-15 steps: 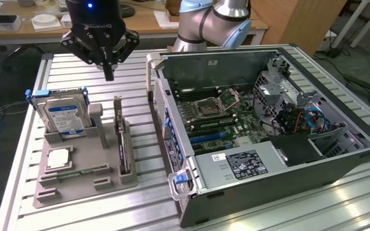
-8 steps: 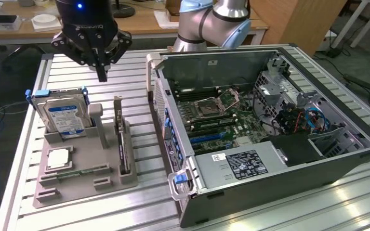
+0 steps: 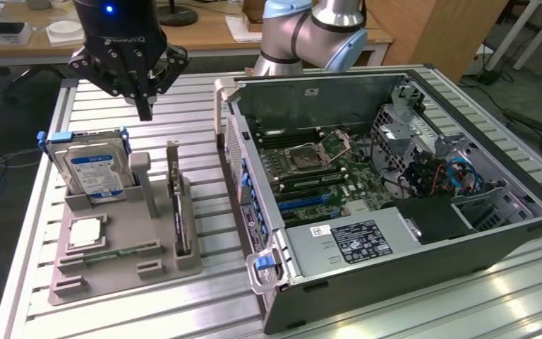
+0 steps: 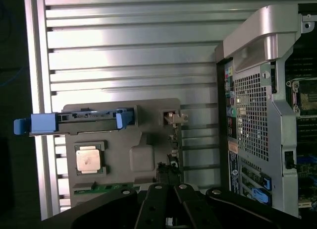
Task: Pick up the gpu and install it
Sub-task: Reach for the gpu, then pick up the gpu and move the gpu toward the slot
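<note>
The gpu [image 3: 178,206] is a thin dark card standing on edge in a slot on the exterior view's right side of the grey holder [image 3: 121,272]. Its silver bracket end [image 4: 174,118] and dark top edge [image 4: 169,170] appear in the wrist view. My gripper [image 3: 145,111] hangs above the slatted table behind the holder, higher than the card and apart from it. Its fingers are shut together with nothing between them. In the wrist view the gripper [image 4: 167,216] sits just over the card's near end.
The holder also carries a hard drive [image 3: 96,169] with blue rails, a square processor [image 3: 82,233] and a green memory stick [image 3: 121,250]. The open computer case [image 3: 394,176] lies close on the exterior view's right, motherboard [image 3: 323,169] exposed. The table edge [image 3: 26,212] runs along the exterior view's left.
</note>
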